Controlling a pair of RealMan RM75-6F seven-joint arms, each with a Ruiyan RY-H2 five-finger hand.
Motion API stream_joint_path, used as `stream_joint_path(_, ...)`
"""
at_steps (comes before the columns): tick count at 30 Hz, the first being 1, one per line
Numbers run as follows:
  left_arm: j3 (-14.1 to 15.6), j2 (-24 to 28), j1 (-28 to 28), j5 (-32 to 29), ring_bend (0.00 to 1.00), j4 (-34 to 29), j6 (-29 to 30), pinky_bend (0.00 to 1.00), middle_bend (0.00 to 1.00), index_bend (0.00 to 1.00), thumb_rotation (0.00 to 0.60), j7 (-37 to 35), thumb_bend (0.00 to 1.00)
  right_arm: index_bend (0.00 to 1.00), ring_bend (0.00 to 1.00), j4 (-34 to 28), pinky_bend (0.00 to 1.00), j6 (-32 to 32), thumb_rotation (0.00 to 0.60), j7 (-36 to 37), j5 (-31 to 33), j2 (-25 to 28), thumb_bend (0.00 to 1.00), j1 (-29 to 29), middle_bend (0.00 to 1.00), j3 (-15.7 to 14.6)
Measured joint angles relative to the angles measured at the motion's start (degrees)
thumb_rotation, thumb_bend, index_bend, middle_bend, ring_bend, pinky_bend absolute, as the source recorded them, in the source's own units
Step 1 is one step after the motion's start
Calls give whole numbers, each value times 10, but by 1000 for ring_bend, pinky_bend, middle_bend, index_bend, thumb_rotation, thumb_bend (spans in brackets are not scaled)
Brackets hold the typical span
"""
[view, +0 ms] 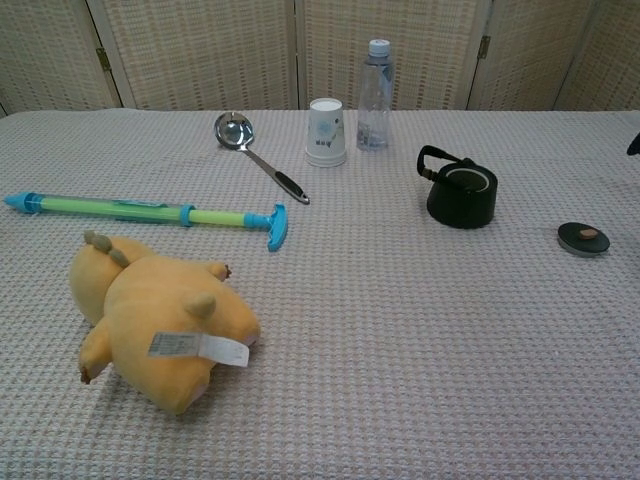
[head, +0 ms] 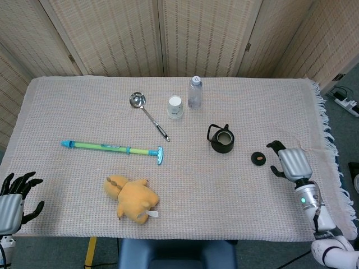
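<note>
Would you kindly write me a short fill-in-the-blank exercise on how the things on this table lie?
1. The right hand hovers nearest the small round ____, beside the black kettle.
2. The paper cup stands between the ladle and the ____.
3. The yellow plush toy lies nearer the robot than the long ____.
4. The left hand holds ____.

Missing words: lid; bottle; water gun; nothing

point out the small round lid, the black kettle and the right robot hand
small round lid (head: 258, 158), head view, its top face
black kettle (head: 222, 140), head view, its open mouth
right robot hand (head: 290, 161), head view, back of the hand
</note>
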Motion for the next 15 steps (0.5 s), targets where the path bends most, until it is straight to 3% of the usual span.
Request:
stream_joint_path(8, 0, 1, 3, -1, 146, -2, 1, 21, 134, 274, 600, 2, 278, 228, 854, 67, 721, -77, 600, -41, 59, -54, 248, 59, 249, 2)
stream_joint_path(15, -1, 0, 3, -2, 146, -2, 0, 21, 134, 274, 600, 4, 278, 226, 858, 97, 722, -105, 600, -60, 91, -77, 243, 81, 253, -8)
